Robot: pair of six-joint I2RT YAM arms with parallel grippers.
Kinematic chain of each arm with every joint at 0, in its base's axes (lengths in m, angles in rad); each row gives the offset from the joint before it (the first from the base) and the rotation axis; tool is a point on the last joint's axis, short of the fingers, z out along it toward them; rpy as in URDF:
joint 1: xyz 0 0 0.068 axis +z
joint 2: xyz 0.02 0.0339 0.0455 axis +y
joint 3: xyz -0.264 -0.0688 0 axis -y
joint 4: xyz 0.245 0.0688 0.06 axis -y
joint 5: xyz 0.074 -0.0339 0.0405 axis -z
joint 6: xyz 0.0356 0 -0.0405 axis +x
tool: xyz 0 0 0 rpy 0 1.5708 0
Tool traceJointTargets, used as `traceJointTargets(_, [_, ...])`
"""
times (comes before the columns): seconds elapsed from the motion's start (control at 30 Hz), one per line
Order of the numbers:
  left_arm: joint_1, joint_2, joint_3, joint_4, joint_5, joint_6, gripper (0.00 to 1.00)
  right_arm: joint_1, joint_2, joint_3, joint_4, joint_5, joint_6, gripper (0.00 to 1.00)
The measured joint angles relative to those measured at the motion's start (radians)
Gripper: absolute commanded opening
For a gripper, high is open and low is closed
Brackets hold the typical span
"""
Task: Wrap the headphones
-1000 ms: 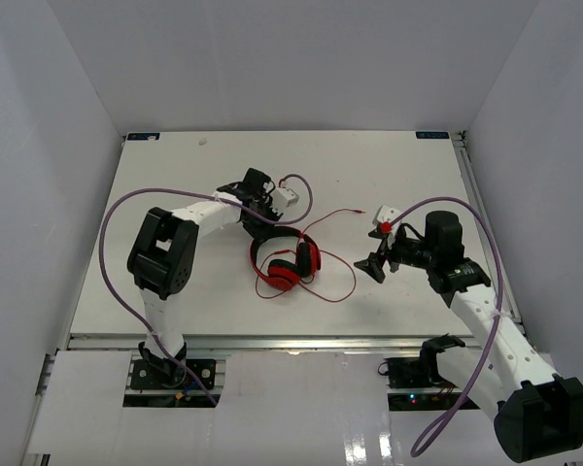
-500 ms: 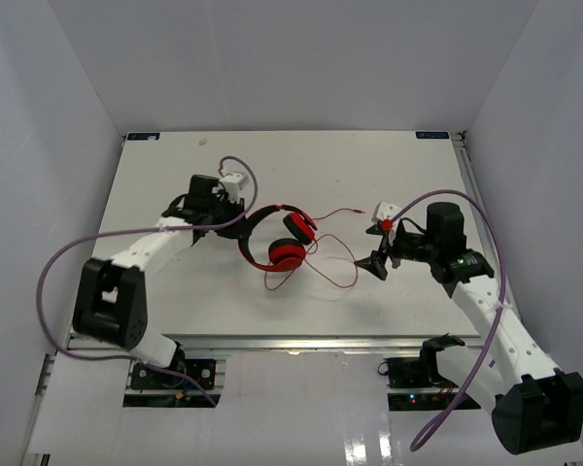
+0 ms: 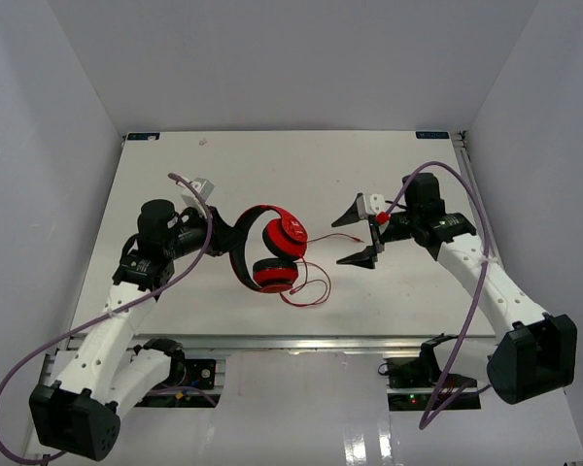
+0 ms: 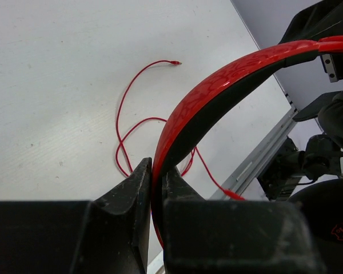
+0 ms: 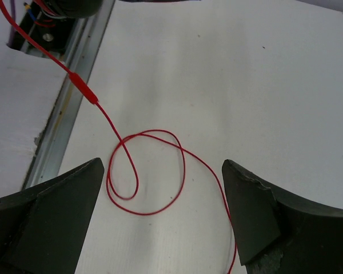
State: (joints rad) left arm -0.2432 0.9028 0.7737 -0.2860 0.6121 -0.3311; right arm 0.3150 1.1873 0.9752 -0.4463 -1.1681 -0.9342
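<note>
From above, my left gripper (image 3: pixel 225 233) holds the headphones (image 3: pixel 275 250) over the middle of the tabletop (image 3: pixel 175 165). My right gripper (image 3: pixel 356 235) is wide open just beside them.

Left wrist: I pinch the band (image 4: pixel 217 85).

Right wrist: the loose cord (image 5: pixel 154 137) loops right below my right gripper.

1. No word, number or brand name can be read in any view.
2. Two small blue labels sit at the far corners of the table (image 3: pixel 369 175), one on the left (image 3: pixel 141 137) and one on the right (image 3: pixel 432 134); their print is too small to make out.
3. A small red mark (image 4: pixel 340 230) on a dark rounded part (image 4: pixel 323 228) in the left wrist view is blurred and illegible.
4. The headphones (image 3: pixel 272 254) show no lettering clear enough to read.
</note>
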Motion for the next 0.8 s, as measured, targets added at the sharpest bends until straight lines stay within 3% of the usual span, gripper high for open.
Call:
traceJointTargets(0.33, [0.0, -0.007, 0.162, -0.062, 0.01, -0.086, 0.0, 0.214, 0.027, 0.003, 0.186, -0.046, 0.214, 0.9])
traceJointTargets(0.5, [0.0, 0.01, 0.238, 0.004, 0.036, -0.202, 0.0, 0.247, 0.038, -0.049, 0.249, -0.044, 0.25, 0.91])
traceJointTargets(0.7, [0.0, 0.024, 0.258, 0.089, 0.054, -0.369, 0.0, 0.33, 0.127, -0.062, 0.424, -0.065, 0.384, 1.0])
traceJointTargets(0.8, [0.0, 0.023, 0.27, 0.117, 0.021, -0.453, 0.0, 0.378, 0.134, -0.114, 0.526, -0.067, 0.469, 0.79])
